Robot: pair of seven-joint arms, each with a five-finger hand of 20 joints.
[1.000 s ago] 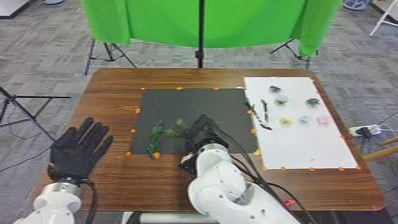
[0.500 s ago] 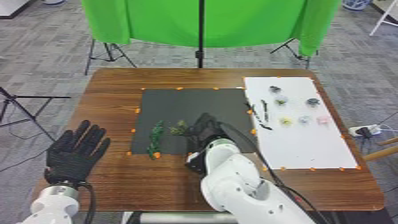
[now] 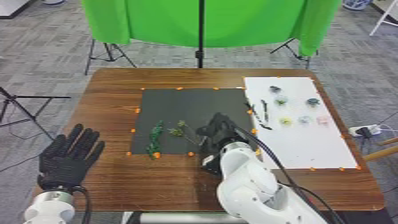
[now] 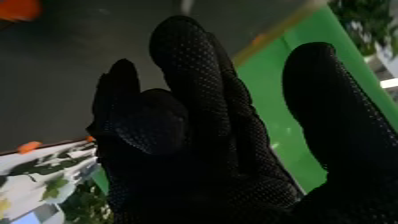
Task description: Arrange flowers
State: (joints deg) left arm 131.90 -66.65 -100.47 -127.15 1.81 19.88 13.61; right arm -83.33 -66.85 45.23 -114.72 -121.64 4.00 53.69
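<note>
On the brown table (image 3: 111, 100), the dark mat (image 3: 191, 105) carries a long, deep-green leafy stem (image 3: 155, 137) near its left edge, lying roughly lengthwise, narrow and densely leaved. Just to its right lies a shorter olive-green sprig (image 3: 180, 130), looser and more open, with a thin stalk trailing toward the near side. Farther right, along the left side of the white sheet (image 3: 311, 147), are slender, almost black stems (image 3: 265, 112), slightly crooked. Beyond them the small blooms sit apart from one another: a dark one (image 3: 274, 89) at the far side, a pale green one (image 3: 281, 100) just nearer, a yellow one (image 3: 285, 121) nearer still, then a pale blue one (image 3: 305, 120), a dark bluish one (image 3: 313, 102) and a soft pink one (image 3: 323, 120). The left hand (image 3: 67, 167) is at the table's left side, well apart from the flowers, its fingers straight and a little spread, pointing away from the robot. The right hand (image 3: 222, 135) is over the right part of the mat, to the right of the sprig — in the wrist view one finger bends inward, the others reach out close together, and the thumb stands clear of them, pinching nothing.
</note>
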